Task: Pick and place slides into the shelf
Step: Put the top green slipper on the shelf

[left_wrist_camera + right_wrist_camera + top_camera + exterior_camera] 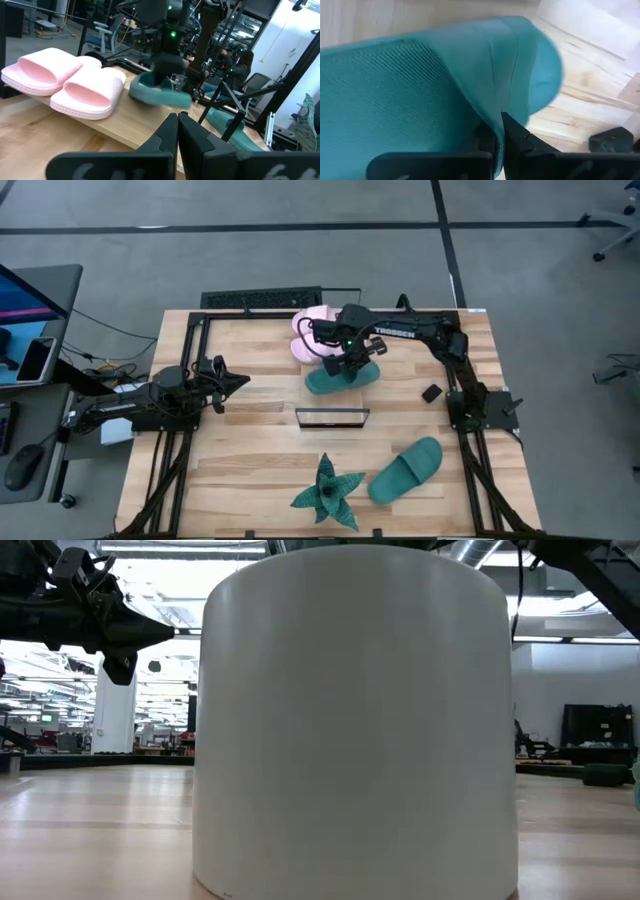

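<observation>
Teal slide (420, 85) pinched in right tool (501, 131), beside pink slides (65, 82)

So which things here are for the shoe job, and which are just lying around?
For the job:
- pink slides, side by side
- teal slide, held by the right tool
- other teal slide, on the table
- shelf under the pink pair

Just lying about:
- spiky green plant
- small black block
</observation>
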